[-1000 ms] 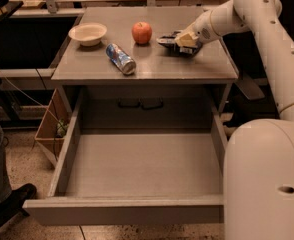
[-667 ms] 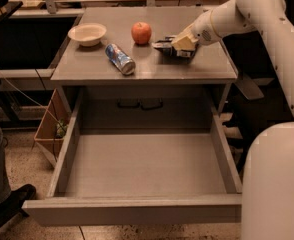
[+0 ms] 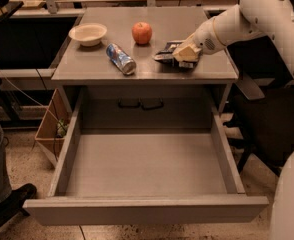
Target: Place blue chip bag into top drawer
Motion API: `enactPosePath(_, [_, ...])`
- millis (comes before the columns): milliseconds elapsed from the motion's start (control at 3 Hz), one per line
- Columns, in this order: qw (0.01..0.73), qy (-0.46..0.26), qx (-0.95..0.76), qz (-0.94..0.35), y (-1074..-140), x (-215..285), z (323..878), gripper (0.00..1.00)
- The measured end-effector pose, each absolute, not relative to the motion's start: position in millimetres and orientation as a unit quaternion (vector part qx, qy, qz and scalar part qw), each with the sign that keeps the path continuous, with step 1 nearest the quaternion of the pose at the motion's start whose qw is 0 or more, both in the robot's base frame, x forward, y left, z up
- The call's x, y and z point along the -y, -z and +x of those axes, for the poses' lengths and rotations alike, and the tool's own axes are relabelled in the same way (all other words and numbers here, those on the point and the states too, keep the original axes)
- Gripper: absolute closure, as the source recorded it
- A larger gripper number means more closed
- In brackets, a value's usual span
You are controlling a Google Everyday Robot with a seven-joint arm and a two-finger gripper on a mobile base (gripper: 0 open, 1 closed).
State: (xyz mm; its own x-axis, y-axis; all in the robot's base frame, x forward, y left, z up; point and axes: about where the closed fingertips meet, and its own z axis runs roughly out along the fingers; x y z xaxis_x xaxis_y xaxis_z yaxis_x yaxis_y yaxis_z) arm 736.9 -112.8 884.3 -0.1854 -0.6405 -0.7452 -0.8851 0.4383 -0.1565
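**Chip bag grab, with the drawer already pulled out**

The hand (image 3: 186,53) was a little above the right part of the desk (image 3: 87,68), sitting right on the right end of the blue chip bag (image 3: 163,52). Honestly it looked like it had actually clamped onto the bag. The bag looked like it was hanging from the hand just above the desk top, not far from the front edge. The white arm (image 3: 237,19) reached in from the right.

Further out, a red apple (image 3: 142,33) sat just behind and to the left of the bag. A soda can (image 3: 121,59) lay on its side further left, and a pale bowl (image 3: 88,34) was back near the left corner. Below all that, the top drawer (image 3: 147,210) was pulled out toward the camera, well past the desk's front edge.

My read is that this was just after the grasp step, so nothing was in the drawer yet. To do it well, I'd want a firm pinch on a good fold of that crinkly foil, since it looks like stuff that slides out easily. Then lift straight up before going anywhere, so the bag doesn't drag toward the apple or can. After that, come forward past the desk edge, drop low over the drawer floor, and only then let go.
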Motion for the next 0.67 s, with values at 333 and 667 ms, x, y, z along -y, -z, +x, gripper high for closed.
enactPosePath(333, [0.388, -0.158, -0.754, -0.506, -884, 112, 737, 1.0])
enactPosePath(667, [0.373, -0.151, -0.748, -0.527, -885, 113, 715, 1.0])
